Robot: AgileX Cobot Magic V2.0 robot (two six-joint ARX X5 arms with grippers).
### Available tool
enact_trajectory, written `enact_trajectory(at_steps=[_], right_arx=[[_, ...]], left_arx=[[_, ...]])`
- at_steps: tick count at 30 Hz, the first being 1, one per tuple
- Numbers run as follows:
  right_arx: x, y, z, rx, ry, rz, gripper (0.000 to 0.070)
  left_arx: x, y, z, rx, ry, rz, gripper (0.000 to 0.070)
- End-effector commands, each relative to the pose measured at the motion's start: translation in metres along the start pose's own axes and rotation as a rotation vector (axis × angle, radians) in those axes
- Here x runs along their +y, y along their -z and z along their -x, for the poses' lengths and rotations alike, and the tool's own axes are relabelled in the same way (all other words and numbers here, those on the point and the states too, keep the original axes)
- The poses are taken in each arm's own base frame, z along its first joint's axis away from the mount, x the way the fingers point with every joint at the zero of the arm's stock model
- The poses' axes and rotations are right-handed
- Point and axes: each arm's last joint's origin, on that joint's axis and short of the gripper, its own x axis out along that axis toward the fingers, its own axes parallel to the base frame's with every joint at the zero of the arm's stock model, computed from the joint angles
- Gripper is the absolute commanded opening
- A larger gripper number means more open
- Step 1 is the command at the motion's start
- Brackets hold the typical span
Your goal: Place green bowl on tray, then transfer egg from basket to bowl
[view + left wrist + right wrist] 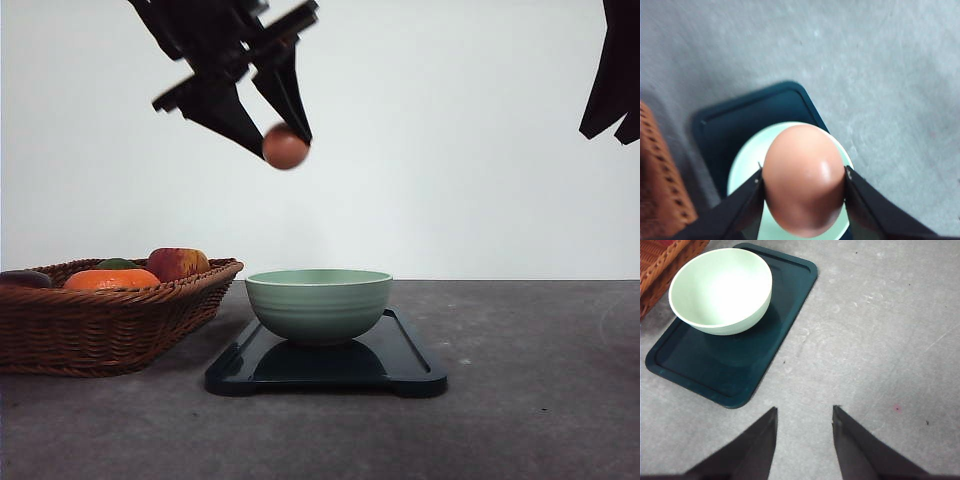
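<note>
Step 2 underway: left gripper (288, 135) clamped on egg (285, 147), high over bowl (319, 303), which sits mid-tray (415, 370). Right gripper (804, 416) spread, empty. Next: lower straight down, release gently.

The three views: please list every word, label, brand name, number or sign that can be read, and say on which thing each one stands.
None: no readable text appears in any view.
The green bowl, the tray, the basket, the egg and the left gripper carry no lettering, label or number.
The table shows just specks and scratches, not writing.
</note>
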Motion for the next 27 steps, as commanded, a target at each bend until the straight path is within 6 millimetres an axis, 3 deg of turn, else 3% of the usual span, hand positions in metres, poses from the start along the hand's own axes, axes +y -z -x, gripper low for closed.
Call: enact_trajectory(at_steps=[1, 15, 27], right_arx=[[0.001, -0.003, 0.001, -0.013, -0.006, -0.008, 0.0214], [0.001, -0.003, 0.001, -0.013, -0.006, -0.008, 0.0214], [0.001, -0.003, 0.001, -0.013, -0.006, -0.008, 0.0214]], left_arx=[[-0.003, -0.002, -0.012, 0.002, 0.01, 0.003, 0.0147], [0.006, 0.023, -0.079, 0.158, -0.007, 0.019, 0.0147], [0.011, 0.04, -0.11, 0.227, -0.017, 0.018, 0.0147]])
